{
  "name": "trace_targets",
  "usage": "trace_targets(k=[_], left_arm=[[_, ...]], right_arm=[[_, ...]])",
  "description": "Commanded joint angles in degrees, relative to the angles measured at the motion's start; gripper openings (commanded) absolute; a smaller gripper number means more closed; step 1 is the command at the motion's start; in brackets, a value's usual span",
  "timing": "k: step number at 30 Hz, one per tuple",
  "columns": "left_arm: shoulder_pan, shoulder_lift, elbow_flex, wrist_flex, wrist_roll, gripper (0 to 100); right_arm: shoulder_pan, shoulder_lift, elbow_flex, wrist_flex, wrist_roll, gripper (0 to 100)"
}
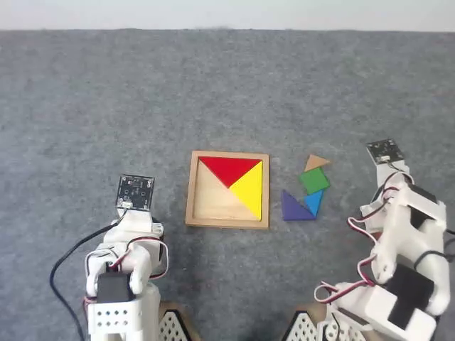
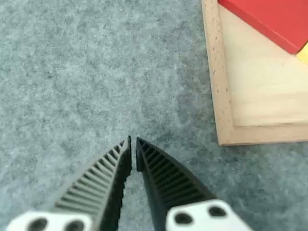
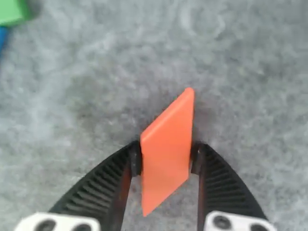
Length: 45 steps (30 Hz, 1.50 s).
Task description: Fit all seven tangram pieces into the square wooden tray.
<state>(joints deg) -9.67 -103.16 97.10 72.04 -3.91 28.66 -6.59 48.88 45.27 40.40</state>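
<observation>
The square wooden tray (image 1: 192, 206) lies mid-table with a red triangle (image 1: 229, 169) and a yellow triangle (image 1: 249, 188) in its far right part. Right of it lie a tan triangle (image 1: 315, 162), a green square (image 1: 313, 180), a blue piece (image 1: 313, 202) and a purple triangle (image 1: 293, 207). My right gripper (image 3: 166, 156) is shut on an orange parallelogram (image 3: 167, 144), held flat above bare carpet, right of those loose pieces. My left gripper (image 2: 133, 144) is shut on nothing, just above the carpet near the tray's near left corner (image 2: 224, 130).
Grey carpet covers the whole table. The left arm (image 1: 131, 234) stands left of the tray and the right arm (image 1: 398, 213) at the right edge. The green square (image 3: 12, 12) and blue piece (image 3: 2, 36) lie at the edge of the right wrist view.
</observation>
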Motion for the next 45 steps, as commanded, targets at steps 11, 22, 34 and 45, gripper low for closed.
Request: trace_targets(k=[11, 22, 34, 45], left_arm=[[0.4, -1.0, -0.6, 0.2, -0.1, 2], [0.4, -1.0, -0.6, 0.2, -0.1, 2], [0.4, -1.0, -0.6, 0.2, -0.1, 2], [0.4, -1.0, -0.6, 0.2, -0.1, 2]], right_arm=[[-1.5, -19.3, -1.4, 11.3, -2.5, 18.8], [-6.3, -6.3, -1.7, 6.3, -2.1, 18.8], [0.3, 4.9, -5.2, 0.7, 2.5, 18.8], [4.8, 11.2, -6.0, -4.4, 3.3, 18.8]])
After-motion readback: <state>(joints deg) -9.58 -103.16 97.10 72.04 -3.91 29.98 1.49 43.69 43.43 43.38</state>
